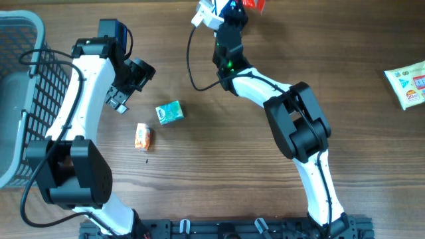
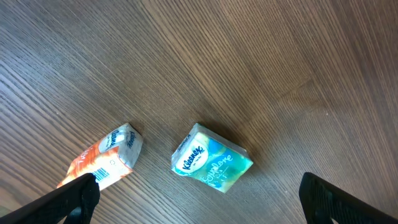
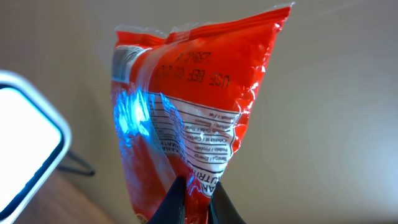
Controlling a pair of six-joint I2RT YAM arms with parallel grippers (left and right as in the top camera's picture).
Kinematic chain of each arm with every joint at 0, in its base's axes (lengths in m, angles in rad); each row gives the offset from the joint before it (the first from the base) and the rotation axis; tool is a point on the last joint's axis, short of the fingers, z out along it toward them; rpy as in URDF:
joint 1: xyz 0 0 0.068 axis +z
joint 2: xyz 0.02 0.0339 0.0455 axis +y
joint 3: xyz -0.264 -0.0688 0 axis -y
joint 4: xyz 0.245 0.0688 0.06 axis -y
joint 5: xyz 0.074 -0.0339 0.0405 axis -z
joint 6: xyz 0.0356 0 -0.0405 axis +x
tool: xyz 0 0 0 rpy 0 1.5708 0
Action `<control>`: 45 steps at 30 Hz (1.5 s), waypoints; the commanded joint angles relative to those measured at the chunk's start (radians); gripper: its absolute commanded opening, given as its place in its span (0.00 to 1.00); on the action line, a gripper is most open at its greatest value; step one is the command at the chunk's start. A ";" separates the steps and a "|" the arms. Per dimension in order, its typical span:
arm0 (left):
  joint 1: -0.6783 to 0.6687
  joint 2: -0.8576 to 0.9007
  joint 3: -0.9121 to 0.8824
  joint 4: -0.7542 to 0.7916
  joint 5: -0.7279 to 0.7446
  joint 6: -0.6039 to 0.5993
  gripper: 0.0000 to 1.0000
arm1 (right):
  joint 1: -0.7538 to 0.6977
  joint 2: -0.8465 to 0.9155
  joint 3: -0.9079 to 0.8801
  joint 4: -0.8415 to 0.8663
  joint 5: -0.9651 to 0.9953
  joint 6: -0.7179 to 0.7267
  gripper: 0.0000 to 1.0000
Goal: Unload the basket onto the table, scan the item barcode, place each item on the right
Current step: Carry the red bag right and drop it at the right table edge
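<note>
Overhead: my left gripper [image 1: 127, 87] hangs over the table [image 1: 219, 172] with its jaws wide apart, holding nothing. Just beside it lie a green tissue pack [image 1: 169, 112] and an orange pack [image 1: 143, 135], near each other but not touching. A basket [image 1: 20, 99] stands at the left edge. My right arm reaches to the far edge, where my right gripper [image 1: 230, 12] is closed on a red bag [image 1: 253, 4], just beside a white scanner [image 1: 207, 16] with a dark cable. A pale packet [image 1: 406, 83] lies well apart at the right edge.

Left wrist: my fingers [image 2: 68, 200] sit at the bottom corners, spread, nothing between them. The tissue pack [image 2: 211, 160] lies tilted between them; the orange pack [image 2: 102, 163] lies to its left, barcode up.

Right wrist: my fingertips [image 3: 177, 202] pinch the bag's [image 3: 186, 106] lower edge. The bag stands upright, print upside down, blue light on its left face. The scanner [image 3: 25, 143] is at the left.
</note>
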 commanded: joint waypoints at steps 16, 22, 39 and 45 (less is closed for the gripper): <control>0.002 0.002 0.006 0.000 0.000 0.009 1.00 | -0.243 -0.005 0.028 -0.114 0.380 0.173 0.04; 0.002 0.002 0.005 0.000 0.000 0.009 1.00 | -0.599 -0.005 0.025 -0.315 0.647 0.426 0.04; 0.002 0.002 0.006 0.000 0.000 0.009 1.00 | -0.794 -0.005 0.020 -0.989 0.426 0.921 0.88; 0.002 0.002 0.006 0.000 0.000 0.009 1.00 | -0.693 -0.008 0.026 -1.133 0.225 1.100 1.00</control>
